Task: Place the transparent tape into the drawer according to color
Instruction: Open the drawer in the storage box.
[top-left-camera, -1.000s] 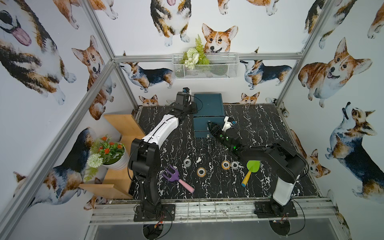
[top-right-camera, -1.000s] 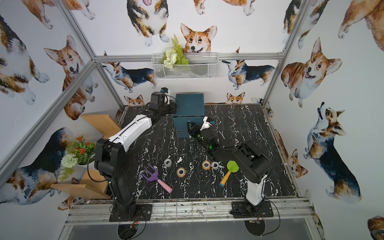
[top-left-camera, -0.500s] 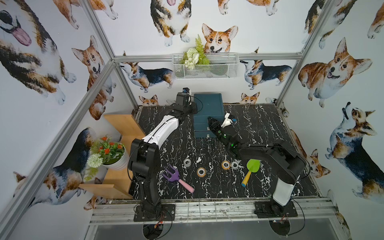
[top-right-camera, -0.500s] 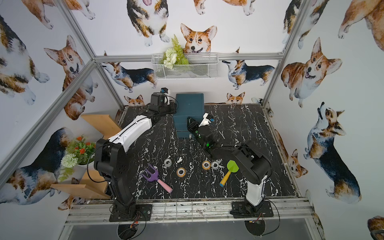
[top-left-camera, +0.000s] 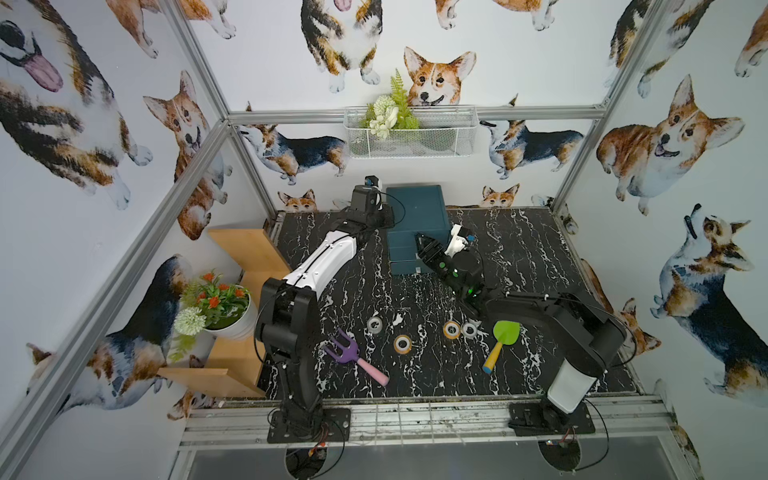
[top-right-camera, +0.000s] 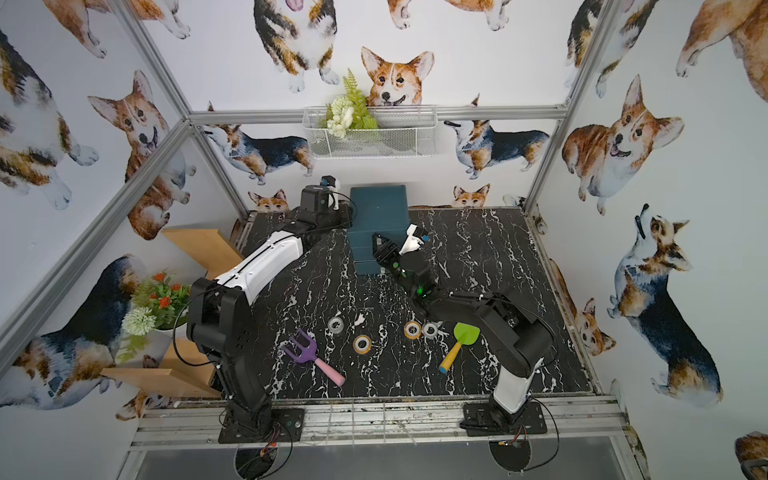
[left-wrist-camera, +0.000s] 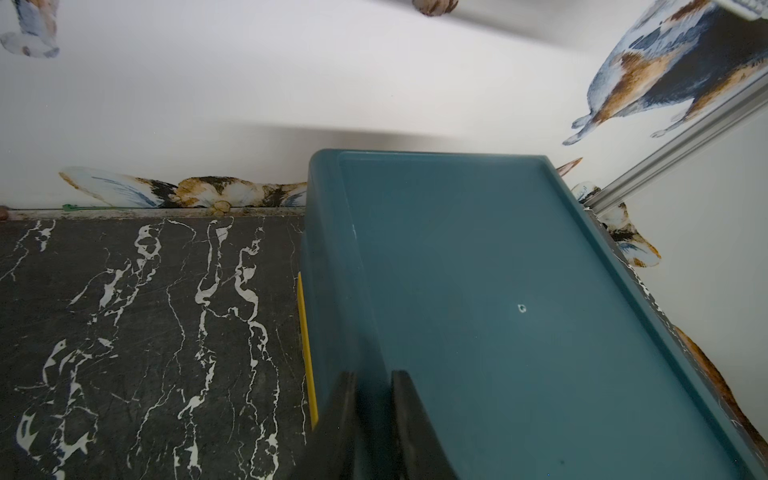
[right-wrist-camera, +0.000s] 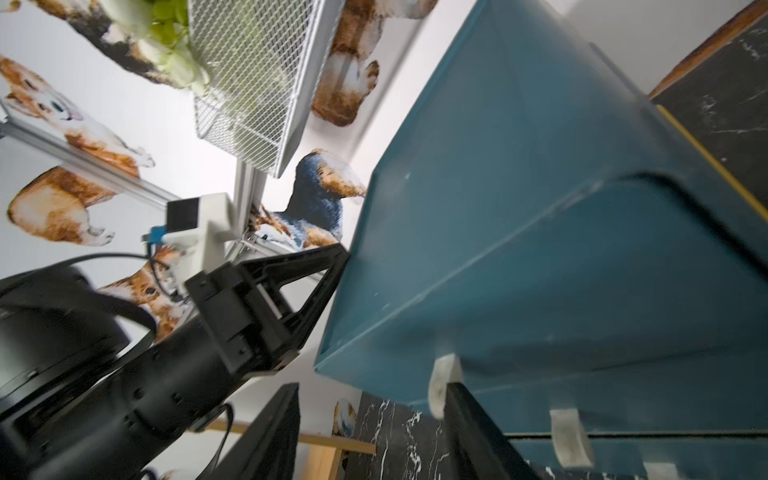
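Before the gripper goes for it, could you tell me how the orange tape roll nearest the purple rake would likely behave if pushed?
The orange tape roll lies flat, hole up, on the black marbled table, so it would probably slide rather than roll. It is a small hollow ring, so likely light and easily nudged. Tipped on edge, it might roll away.

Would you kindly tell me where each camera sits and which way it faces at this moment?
Top views: high above the table's front edge, looking down and back; both arms, the tape rolls and the drawer cabinet show.
Left wrist: behind the shut left gripper, looking over the cabinet's top toward the back wall.
Right wrist: behind the open right gripper, looking at the cabinet's white handles; the left gripper shows too.
Shared: every view holds the cabinet.
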